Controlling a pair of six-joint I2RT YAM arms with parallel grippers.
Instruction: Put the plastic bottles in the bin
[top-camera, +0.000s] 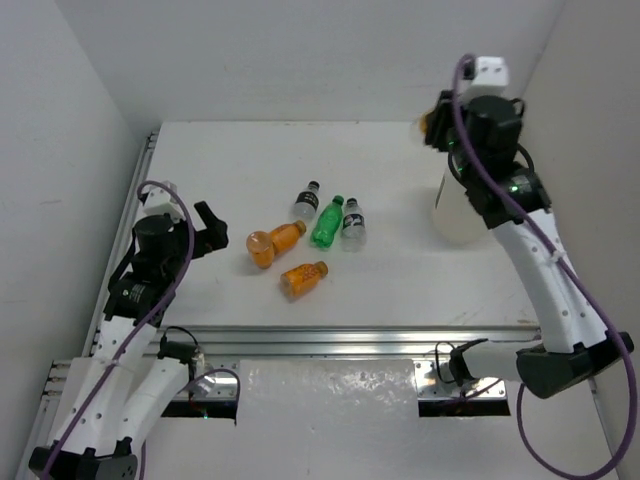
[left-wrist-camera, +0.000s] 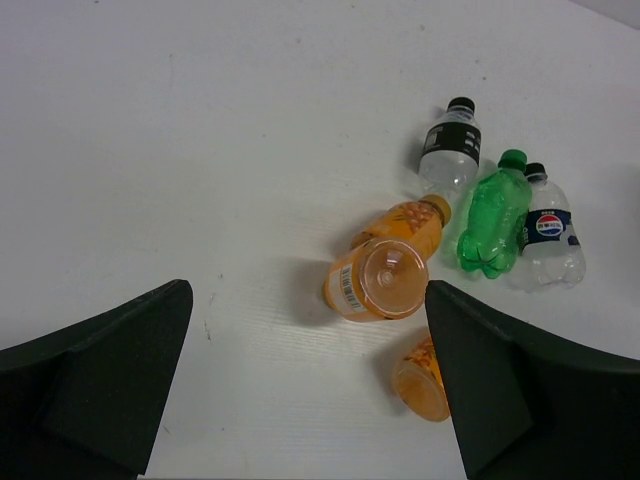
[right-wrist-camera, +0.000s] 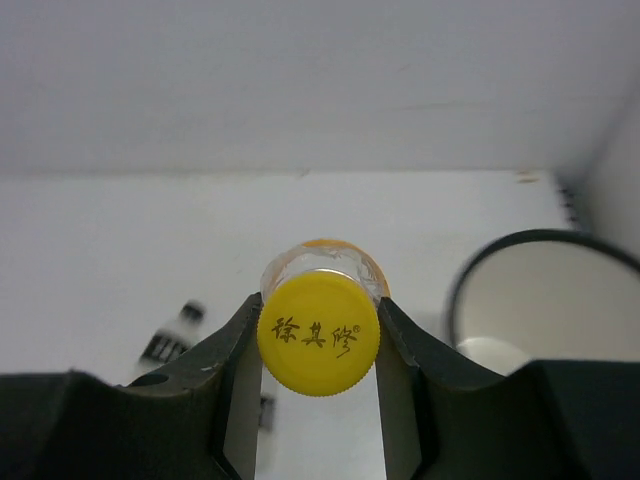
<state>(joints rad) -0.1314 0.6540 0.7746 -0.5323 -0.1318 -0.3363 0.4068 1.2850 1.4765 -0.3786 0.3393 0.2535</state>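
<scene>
My right gripper (top-camera: 437, 122) is shut on the short clear bottle with a yellow cap (right-wrist-camera: 318, 338) and holds it in the air just left of the white bin (top-camera: 453, 212). The bin's black rim shows in the right wrist view (right-wrist-camera: 470, 275). On the table lie three orange bottles (top-camera: 272, 243) (top-camera: 303, 277), a green bottle (top-camera: 327, 222) and two clear bottles with black caps (top-camera: 307, 200) (top-camera: 353, 220). My left gripper (top-camera: 207, 228) is open and empty, left of the orange bottles. The left wrist view shows the nearest orange bottle (left-wrist-camera: 385, 275) between and beyond its fingers.
The white table (top-camera: 400, 290) ends in a metal rail at the near edge. White walls close in on the left, back and right. The right arm hides part of the bin in the top view.
</scene>
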